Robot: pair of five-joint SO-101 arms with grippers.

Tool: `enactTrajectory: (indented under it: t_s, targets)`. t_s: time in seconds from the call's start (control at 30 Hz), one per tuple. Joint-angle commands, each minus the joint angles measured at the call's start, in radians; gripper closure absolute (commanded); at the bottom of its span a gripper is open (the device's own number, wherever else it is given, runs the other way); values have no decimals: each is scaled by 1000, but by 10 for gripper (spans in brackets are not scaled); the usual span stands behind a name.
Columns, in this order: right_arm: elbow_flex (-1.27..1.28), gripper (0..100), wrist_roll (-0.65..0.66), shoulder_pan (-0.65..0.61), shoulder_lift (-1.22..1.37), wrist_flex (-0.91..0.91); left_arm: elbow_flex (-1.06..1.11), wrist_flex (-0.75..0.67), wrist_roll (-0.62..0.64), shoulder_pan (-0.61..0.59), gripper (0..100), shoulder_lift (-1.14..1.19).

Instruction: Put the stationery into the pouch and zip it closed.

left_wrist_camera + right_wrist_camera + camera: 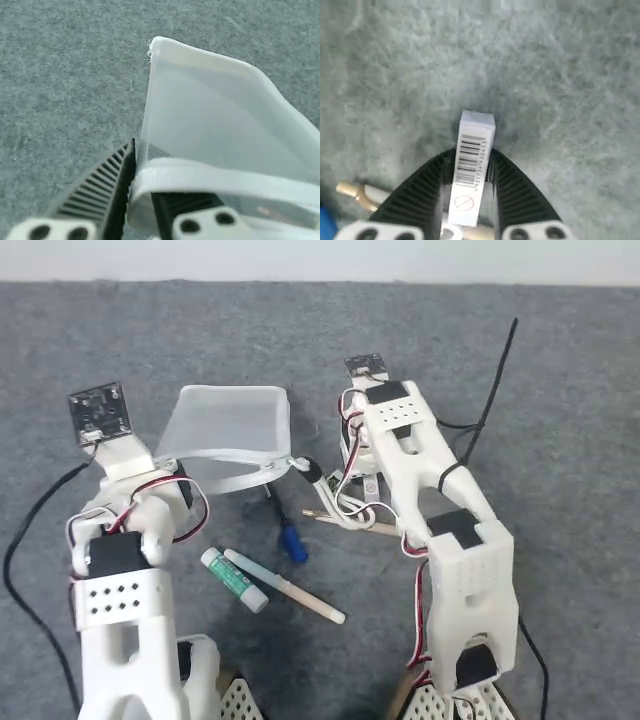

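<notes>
Nearest the arm bases, loose stationery lies on the grey carpet (pixel 560 390): glue stick (pixel 235 575), white-and-tan pen (pixel 285 586) touching it, blue pen (pixel 292 540) just beyond, and wooden pencil (pixel 350 523) partly under the right arm. None of it is bagged yet.

Next out, the right gripper (pixel 473 151) is clamped on a small white block (pixel 476 134) with a barcode label, probably an eraser. The block's long axis runs along the fingers and its end pokes out past the tips. It sits on bare carpet, not above the pouch.

Left gripper (pixel 145 175) is closed on the pouch (pixel 215 115) rim, with the zip tape pinched between the jaws. That props the mouth open.

Farthest is the pouch body: translucent white, soft, tilted up off the carpet. It looks empty. The mouth (pixel 240 476) faces back towards the arms.

Key relation: the mouth sits just to the right gripper's left, near it. The right arm has the load, so my read is it shifts left, points the block end-first into the opening, then lets go. Risk: the floppy rim folds or the block catches on the zip tape.
</notes>
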Motion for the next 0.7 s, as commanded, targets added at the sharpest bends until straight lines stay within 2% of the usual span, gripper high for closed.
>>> enactTrajectory:
  t_s: [0.0, 0.1, 0.23, 0.37, 0.67]
  targets:
    - [-44, 992, -3, 1, -148, 76, -67, -29, 12, 35, 987, -2]
    - [-44, 992, -3, 1, -202, 131, -73, -2, 41, 69, 987, -2]
    - [-43, 992, -3, 4, -291, 205, -84, 26, -15, 72, 989, -2]
    - [-41, 992, -3, 2, -363, 272, -128, 48, -18, 72, 990, 0]
    - [-12, 992, -3, 5, -389, 283, -346, 218, -18, 98, 991, 11]
